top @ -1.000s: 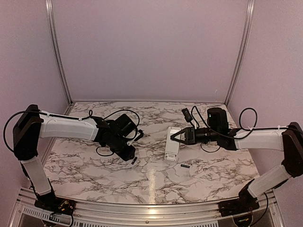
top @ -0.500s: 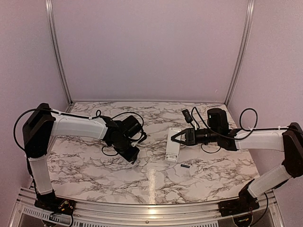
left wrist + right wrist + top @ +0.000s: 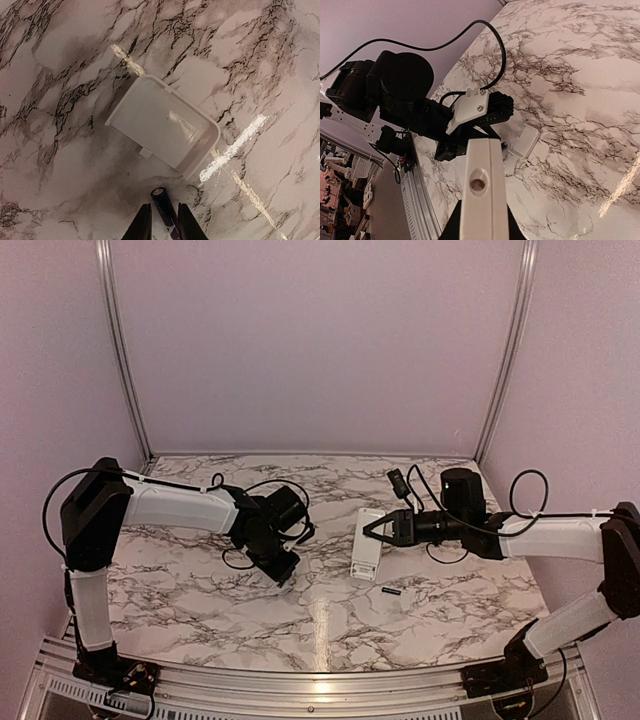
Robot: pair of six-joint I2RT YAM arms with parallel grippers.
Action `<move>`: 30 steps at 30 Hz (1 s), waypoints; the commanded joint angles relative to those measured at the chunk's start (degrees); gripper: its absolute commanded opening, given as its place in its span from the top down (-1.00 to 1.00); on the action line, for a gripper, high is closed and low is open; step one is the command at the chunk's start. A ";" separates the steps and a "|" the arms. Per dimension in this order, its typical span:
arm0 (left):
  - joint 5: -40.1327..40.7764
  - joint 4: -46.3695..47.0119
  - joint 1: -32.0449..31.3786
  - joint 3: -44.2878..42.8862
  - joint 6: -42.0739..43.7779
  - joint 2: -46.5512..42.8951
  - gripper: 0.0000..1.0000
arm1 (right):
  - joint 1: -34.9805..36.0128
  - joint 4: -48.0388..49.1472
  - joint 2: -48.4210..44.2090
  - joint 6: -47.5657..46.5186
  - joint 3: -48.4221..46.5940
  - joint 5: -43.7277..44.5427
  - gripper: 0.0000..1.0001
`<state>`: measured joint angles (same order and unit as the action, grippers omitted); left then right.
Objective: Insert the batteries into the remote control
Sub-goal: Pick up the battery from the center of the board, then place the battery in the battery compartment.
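Working w/ L claw [image 3: 164,215] low over the bench [image 3: 60,60], straddling one batt [image 3: 161,197] lying flat. Fingers sitting v. narrow on either side of it, but not showing whether actually pinching: can't tell. Judging the batt as tiny, light, rigid, smooth & round, so prob. rolling or squirting out of a skewed pinch. Best taking it across mid-length, square to its axis. Lying well apart on the bench, nearer the R arm: 2nd batt [image 3: 392,592].

Holding the remote [image 3: 364,552] by one end: R claw [image 3: 481,217], clamped tight on it. Not clear whether remote resting on bench or raised. Prob. light, stiff, slick plastic, so pinching across its long edges looking right.

Sitting just beyond the straddled batt: cover plate [image 3: 162,125], hollow side up like a shallow tray, nothing in it. Remote's batt bay showing at its near end: open and empty.
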<state>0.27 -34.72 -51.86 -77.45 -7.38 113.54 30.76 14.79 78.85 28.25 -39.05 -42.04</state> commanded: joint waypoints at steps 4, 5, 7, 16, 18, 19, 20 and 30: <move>0.12 -3.05 -0.26 -1.72 1.24 2.54 0.70 | -0.79 2.13 1.64 1.04 0.40 -1.03 1.00; -0.04 -3.18 -0.23 -1.54 1.34 2.56 0.73 | -0.79 2.41 1.96 1.36 0.42 -1.44 1.00; -0.05 -3.79 -0.18 -1.47 1.56 2.80 0.76 | -0.79 3.16 2.34 1.96 0.64 -1.95 1.00; -1.48 0.18 -0.10 3.50 3.77 -4.99 1.00 | -0.11 12.55 5.47 9.37 0.72 -2.88 1.00; -4.11 4.19 -0.09 6.21 5.19 -10.48 1.00 | 1.10 17.57 6.72 13.15 1.55 -2.30 1.00; -5.40 6.77 -0.10 7.83 5.84 -13.62 1.00 | 1.78 18.92 7.37 14.20 1.61 -2.04 1.00; -6.89 9.65 -0.20 9.73 6.47 -16.86 1.00 | 2.67 19.34 8.00 14.63 1.30 -2.00 1.00; -13.80 29.61 -3.81 23.79 15.19 -37.63 1.00 | 9.34 23.17 14.80 17.69 -3.19 -1.97 1.00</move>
<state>-9.43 -13.19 -52.82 -57.01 1.87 78.24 38.48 32.14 91.88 42.76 -38.72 -43.51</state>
